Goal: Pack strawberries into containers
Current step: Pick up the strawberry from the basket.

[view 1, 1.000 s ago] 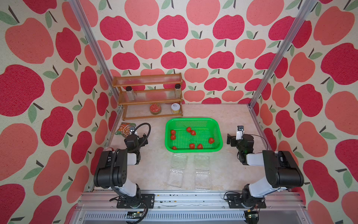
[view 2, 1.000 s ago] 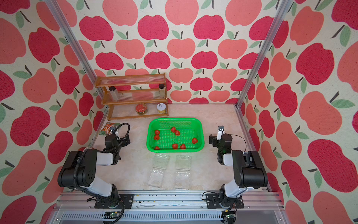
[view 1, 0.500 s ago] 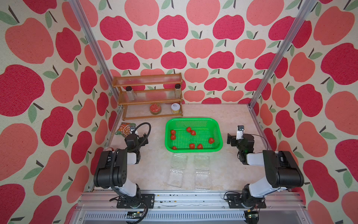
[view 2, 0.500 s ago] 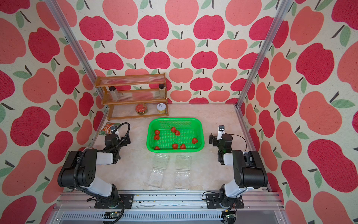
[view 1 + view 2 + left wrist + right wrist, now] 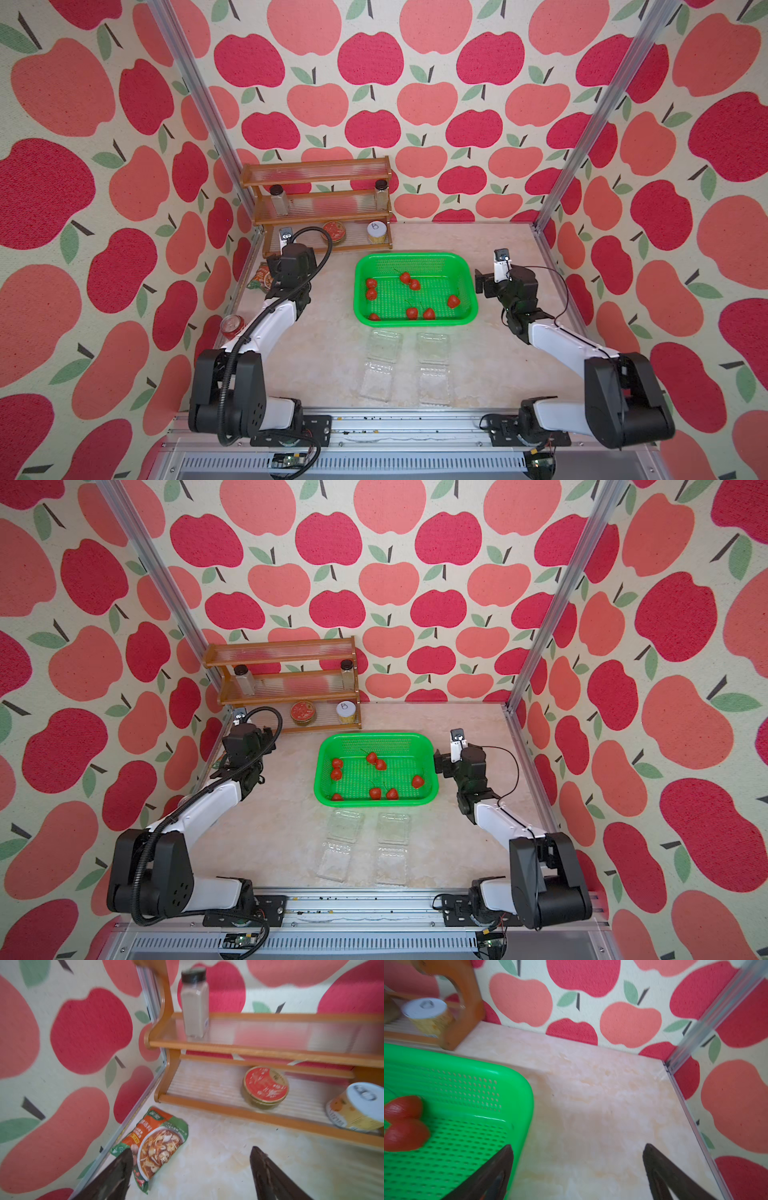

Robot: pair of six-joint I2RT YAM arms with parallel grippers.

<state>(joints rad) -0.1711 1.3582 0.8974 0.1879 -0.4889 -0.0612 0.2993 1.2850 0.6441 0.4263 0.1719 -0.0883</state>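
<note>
Several red strawberries (image 5: 409, 282) (image 5: 376, 762) lie scattered in the green basket (image 5: 415, 258) in both top views. Two of these strawberries (image 5: 404, 1134) show in the right wrist view. The two clear containers (image 5: 384, 363) (image 5: 392, 848) lie open and side by side in front of the basket, with nothing in them. My left gripper (image 5: 191, 1150) is open over bare table near the back left corner, far from the berries. My right gripper (image 5: 577, 1146) is open, one fingertip (image 5: 504, 1157) over the basket's right rim, holding nothing.
A wooden rack (image 5: 320, 199) at the back left holds two spice jars, a red-topped tin (image 5: 266, 1085) and a yellow can (image 5: 357, 1107). A soup packet (image 5: 158, 1138) lies by the left wall. A red soda can (image 5: 232, 326) stands beside the left arm.
Both wrists have shifted a little toward the back wall. The strawberries, basket and containers have not moved.
</note>
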